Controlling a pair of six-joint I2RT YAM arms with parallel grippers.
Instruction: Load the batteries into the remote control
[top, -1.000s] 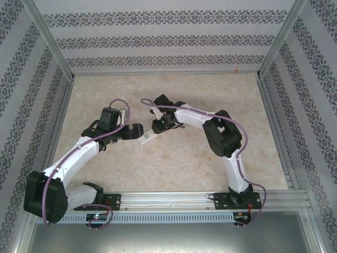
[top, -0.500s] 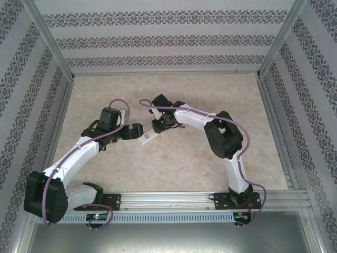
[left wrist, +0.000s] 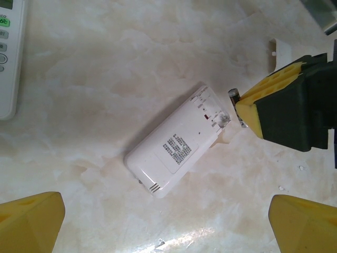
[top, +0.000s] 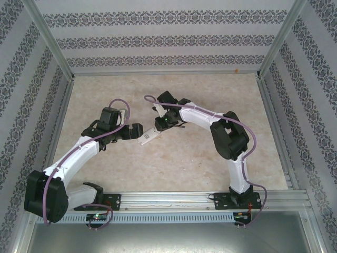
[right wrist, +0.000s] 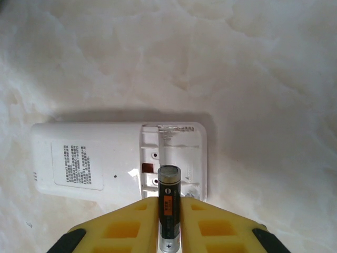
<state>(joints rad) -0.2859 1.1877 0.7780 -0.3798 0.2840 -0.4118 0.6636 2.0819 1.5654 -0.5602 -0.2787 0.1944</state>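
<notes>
Top external: remote control (top: 149,136) lying back-up on the marble-look table (top: 184,163), between the two claws. Left gripper (top: 137,132) spread wide, just beside the remote's left end. Right gripper (top: 159,126) angled down at its right end.

Left wrist: own yellow pads (left wrist: 31,221) far apart at the bottom corners, with bare table between them. Remote lying diagonally ahead, label side up, cover off at its upper-right end. Right gripper coming in from the right, with the battery (left wrist: 234,95) tip poking past its yellow pad, just beside the corner of the open end. Cannot tell whether they touch. Second remote (left wrist: 7,52), buttons up, at the left edge, well apart. Small white piece (left wrist: 279,52) on the table beyond the right gripper.

Right wrist: right gripper pinching the battery lengthwise between its yellow fingers (right wrist: 126,224), minus end sticking out in front. That end sits over the near edge of the open battery compartment (right wrist: 176,147), in line with the near bay. Cannot tell whether it touches the remote.
</notes>
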